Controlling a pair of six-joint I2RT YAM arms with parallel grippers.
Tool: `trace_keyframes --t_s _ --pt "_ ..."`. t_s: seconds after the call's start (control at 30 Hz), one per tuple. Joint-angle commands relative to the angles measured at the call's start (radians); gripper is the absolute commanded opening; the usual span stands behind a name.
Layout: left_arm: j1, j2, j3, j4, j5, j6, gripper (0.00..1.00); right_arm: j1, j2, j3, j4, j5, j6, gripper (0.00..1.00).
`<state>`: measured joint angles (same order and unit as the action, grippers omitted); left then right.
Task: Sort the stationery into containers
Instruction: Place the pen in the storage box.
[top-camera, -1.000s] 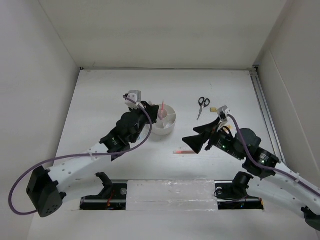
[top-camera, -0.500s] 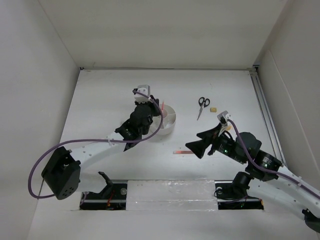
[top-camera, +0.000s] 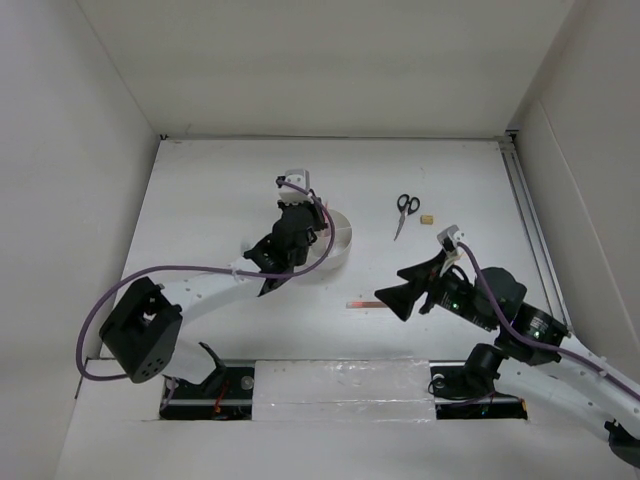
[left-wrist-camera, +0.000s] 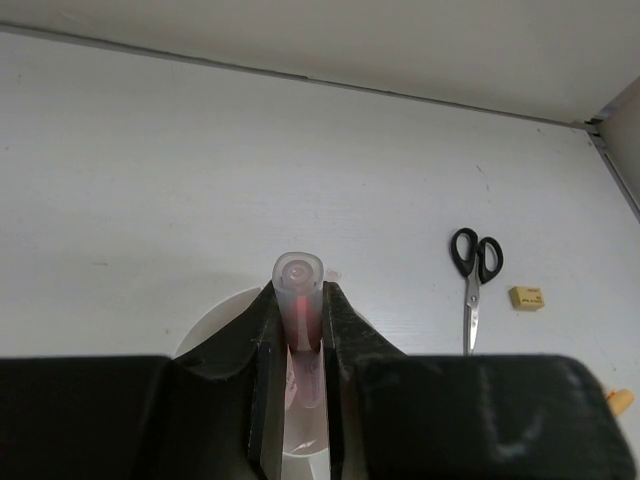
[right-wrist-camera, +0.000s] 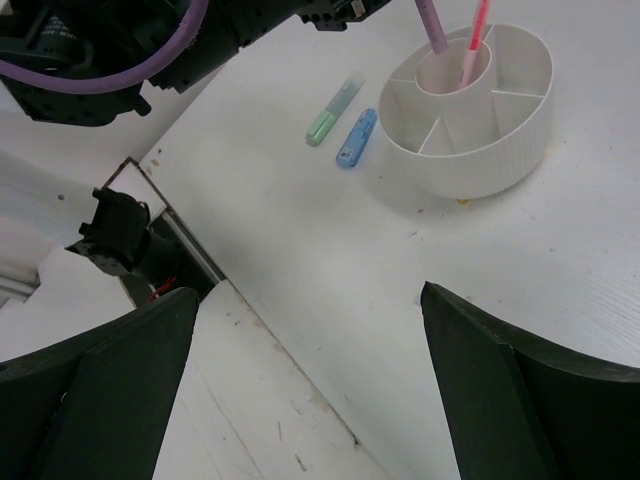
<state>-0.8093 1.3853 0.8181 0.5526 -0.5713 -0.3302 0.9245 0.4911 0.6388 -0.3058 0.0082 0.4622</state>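
One thin pink pen is standing in the centre cup of the round white plastic organizer (right-wrist-camera: 520, 130), the left tool (left-wrist-camera: 298, 300) pinching another over it. Outside it, green marker (right-wrist-camera: 328, 118), blue marker (right-wrist-camera: 356, 138), black-handled scissors (left-wrist-camera: 471, 290) and tan eraser (left-wrist-camera: 527, 297) are waiting; the right tool (right-wrist-camera: 308, 300) is gaping wide.

organizer (right-wrist-camera: 480, 165) round, white | one pink pen (right-wrist-camera: 476, 40) in centre cup, another held over it | green marker (right-wrist-camera: 330, 112), blue marker (right-wrist-camera: 357, 137) beside | scissors (top-camera: 405, 213), eraser (top-camera: 427, 218) apart
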Motion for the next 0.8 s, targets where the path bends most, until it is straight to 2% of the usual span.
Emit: trace_keyframes --t_s 0.0,0.27,0.33,0.47,0.5,0.67,0.77 --pt "0.002 0.011 0.032 0.076 -0.022 0.01 0.0 0.008 -0.017 -0.001 0.013 0.007 -0.023 1.0" --pt "0.002 0.069 0.03 0.092 -0.025 0.01 0.0 0.008 -0.026 -0.001 -0.006 -0.002 -0.033 1.0" --pt "0.002 0.069 0.03 0.092 -0.025 -0.001 0.04 0.008 -0.035 -0.001 -0.006 -0.002 -0.033 1.0" --pt "0.002 0.078 0.012 0.092 -0.025 -0.023 0.18 0.008 -0.036 -0.001 -0.006 -0.002 -0.033 1.0" --pt "0.002 0.067 0.012 0.105 -0.025 -0.023 0.29 0.008 -0.036 -0.001 -0.006 -0.011 -0.033 1.0" --pt "0.002 0.054 -0.013 0.106 -0.016 -0.035 0.56 0.008 -0.011 -0.001 0.013 -0.03 -0.054 1.0" --pt "0.002 0.035 -0.022 0.115 -0.016 -0.026 0.6 0.008 0.016 -0.001 0.022 -0.03 -0.063 1.0"
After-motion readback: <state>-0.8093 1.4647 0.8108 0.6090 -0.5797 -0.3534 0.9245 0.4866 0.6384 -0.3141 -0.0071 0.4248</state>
